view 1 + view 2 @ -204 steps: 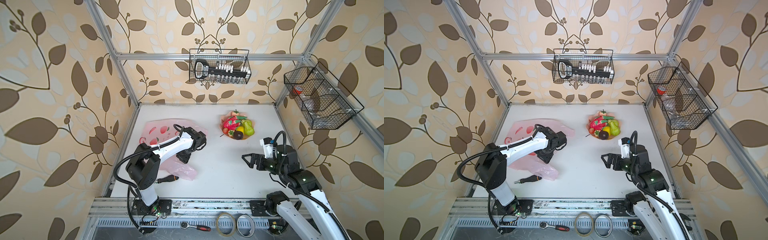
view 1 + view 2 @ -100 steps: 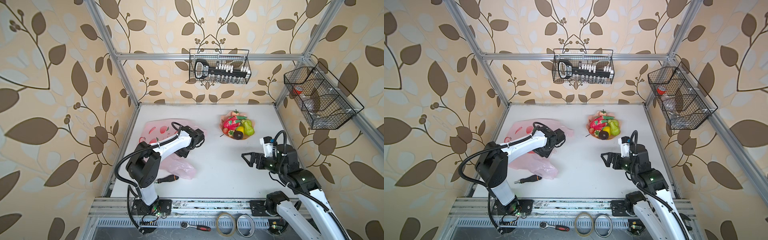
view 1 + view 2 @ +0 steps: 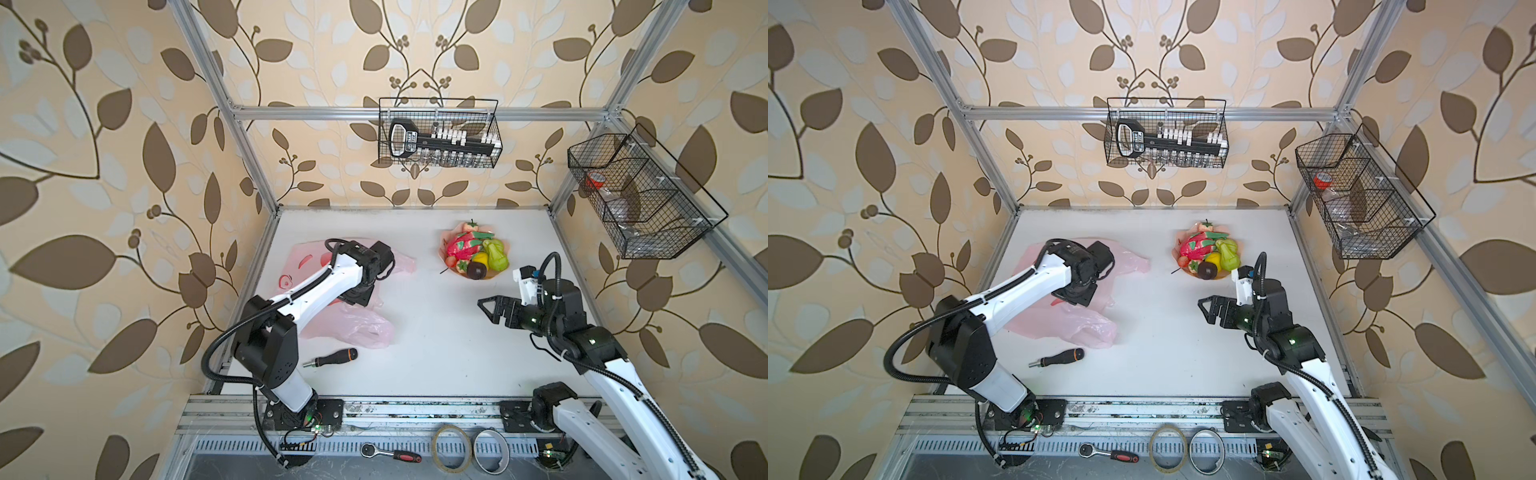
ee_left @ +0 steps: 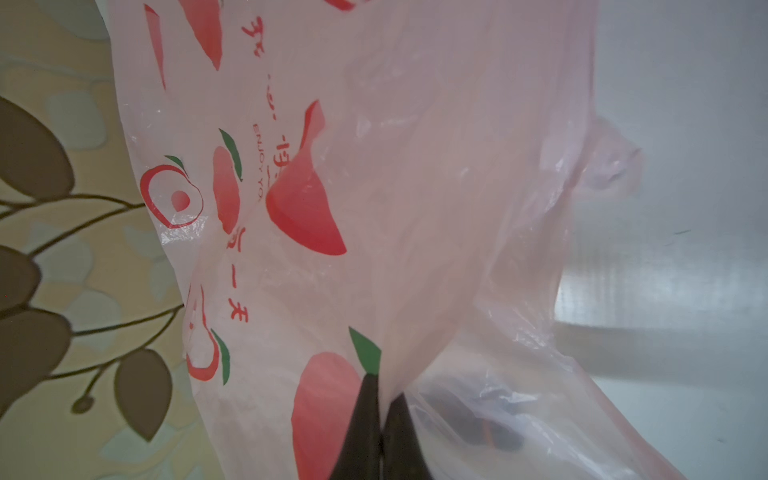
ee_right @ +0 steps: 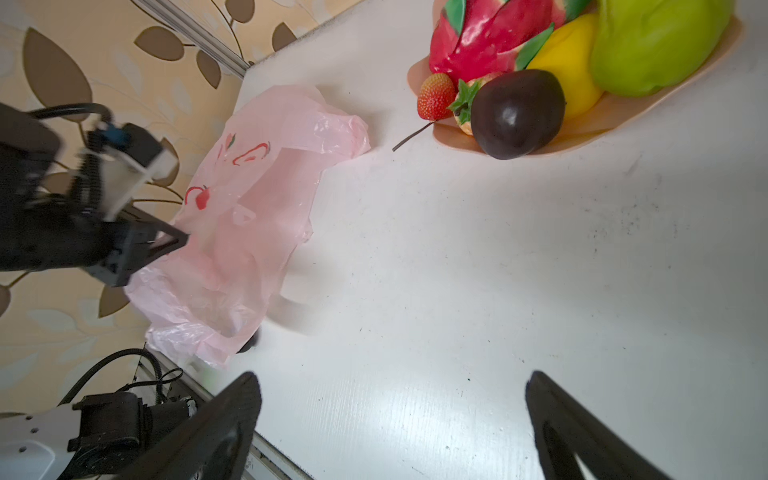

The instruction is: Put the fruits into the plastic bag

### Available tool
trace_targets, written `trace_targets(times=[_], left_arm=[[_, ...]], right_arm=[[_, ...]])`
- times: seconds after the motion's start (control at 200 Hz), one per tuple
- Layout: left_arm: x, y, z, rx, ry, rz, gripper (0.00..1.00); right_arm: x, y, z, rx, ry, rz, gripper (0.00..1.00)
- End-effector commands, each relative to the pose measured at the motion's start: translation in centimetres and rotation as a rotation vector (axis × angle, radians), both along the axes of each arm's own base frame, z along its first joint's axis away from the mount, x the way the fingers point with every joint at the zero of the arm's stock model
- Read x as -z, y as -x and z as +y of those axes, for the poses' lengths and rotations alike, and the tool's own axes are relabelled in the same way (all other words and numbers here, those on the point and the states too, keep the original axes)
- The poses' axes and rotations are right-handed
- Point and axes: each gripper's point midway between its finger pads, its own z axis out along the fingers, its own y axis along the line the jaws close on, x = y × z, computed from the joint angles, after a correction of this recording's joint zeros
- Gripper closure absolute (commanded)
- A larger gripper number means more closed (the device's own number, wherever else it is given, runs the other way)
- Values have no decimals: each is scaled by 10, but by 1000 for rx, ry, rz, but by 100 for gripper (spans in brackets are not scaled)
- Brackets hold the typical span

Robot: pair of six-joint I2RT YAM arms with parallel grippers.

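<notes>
Left gripper (image 4: 380, 409): jaws closed, pinching a fold of the plastic bag (image 4: 415, 199) | Right gripper (image 5: 392, 386): jaws spread wide, empty, hovering near the plate (image 5: 590, 129) | Fruits (image 3: 465, 249): heaped on the plate | Plastic bag: crumpled, just left of the plate.

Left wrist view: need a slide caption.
Left gripper shut on the peach-printed plastic bag, table beyond.
</notes>
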Motion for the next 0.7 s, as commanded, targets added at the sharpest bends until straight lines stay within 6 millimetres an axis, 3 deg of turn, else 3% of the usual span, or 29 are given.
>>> trace_targets(times=[0.0,0.175,0.375,0.575,0.695], left_arm=[[-38,10,-9,10,165,-38,100],[-62,7,-19,8,288,-110,100],[-69,1,-18,-4,341,-141,100],[-73,5,-18,-4,374,-172,100],[-75,6,-22,-12,411,-184,100]], right_arm=[[-20,-33,-6,66,8,-42,0],[-23,-81,-26,147,74,-11,0],[-19,-123,-34,182,127,42,0],[-2,-145,-50,192,271,113,2],[10,-147,-39,155,269,137,3]])
